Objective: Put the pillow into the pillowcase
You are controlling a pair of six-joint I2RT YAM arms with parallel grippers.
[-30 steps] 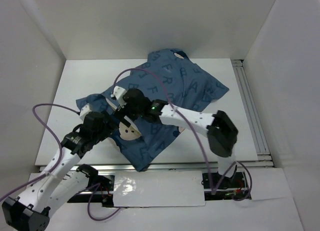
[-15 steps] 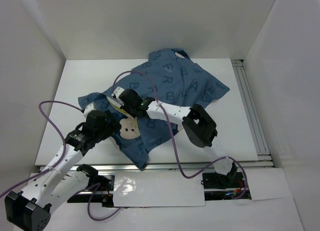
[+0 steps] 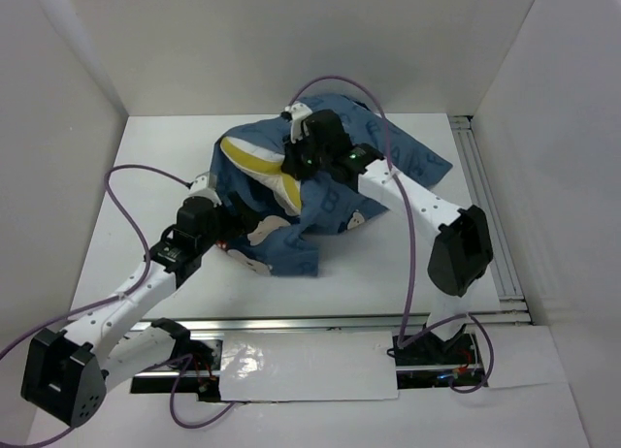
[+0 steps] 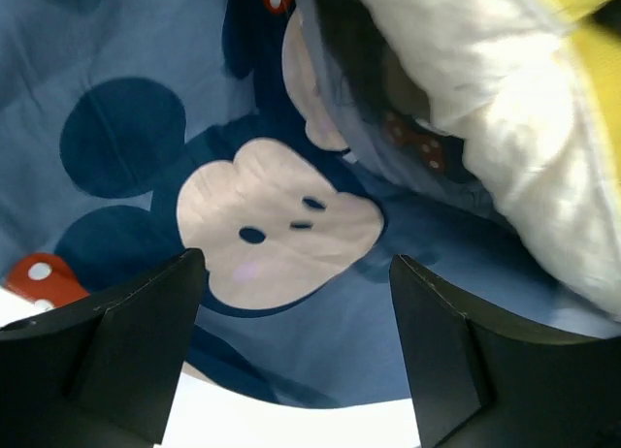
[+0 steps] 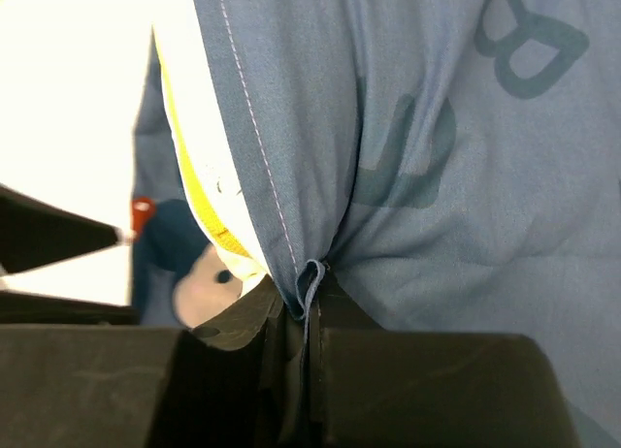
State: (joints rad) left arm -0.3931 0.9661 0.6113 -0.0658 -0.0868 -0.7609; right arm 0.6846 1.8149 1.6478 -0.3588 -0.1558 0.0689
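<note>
The blue pillowcase (image 3: 388, 167) lies bunched at the middle and back of the table. My right gripper (image 3: 295, 159) is shut on its stitched hem (image 5: 309, 291) and holds that edge lifted. Under the raised edge the pillow (image 3: 283, 190) shows, white with a yellow strip (image 3: 254, 161). In the left wrist view the puffy pillow (image 4: 505, 147) sits upper right, above a mouse face (image 4: 281, 230) printed on the pillowcase (image 4: 146, 70). My left gripper (image 3: 239, 225) is open low at the case's near left side. Only flat blue cloth lies between its fingers (image 4: 136, 341).
An aluminium rail (image 3: 485, 210) runs along the table's right edge. White walls close in the left, back and right sides. Purple cables (image 3: 136, 172) loop over both arms. Bare white tabletop (image 3: 146, 147) shows left of the case.
My right gripper has shut on the pillowcase hem and pulled it up and toward the back, bunching the case and baring the pillow. My left gripper has shifted toward the opening, still open.
</note>
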